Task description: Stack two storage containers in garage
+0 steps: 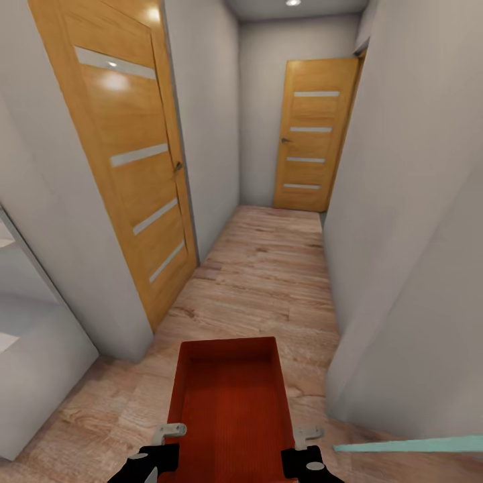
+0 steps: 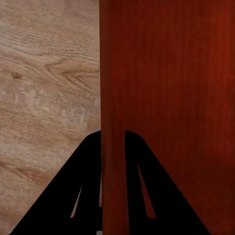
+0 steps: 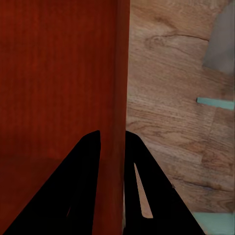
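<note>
Currently the robot is carrying one orange-red storage container [image 1: 229, 402] down a narrow hallway, so the step in hand looks like the transport leg, not yet the stacking.

Taking the container as the landmark and going left to right: off to its left and ahead, a wooden door [image 1: 131, 154] with pale glass strips is standing in the grey wall. At the container's left wall, the left gripper [image 1: 159, 448] is pinching the thin side; in the left wrist view its dark fingers [image 2: 83, 186] are sitting either side of that wall, clamped on it. The container itself is hanging level above the light wood plank floor [image 1: 268, 268], open side up and empty. At its right wall, the right gripper [image 1: 307, 451] is clamping the same way, one finger [image 3: 73, 191] inside the bin and the other outside. Beyond the container, straight ahead and slightly right, a second wooden door [image 1: 312, 134] is standing open from the right wall, in front of the corridor's end wall.

Next, the base probably needs to be driving on toward the garage while both grips are holding even, since a tilt could slip the thin walls free.
</note>
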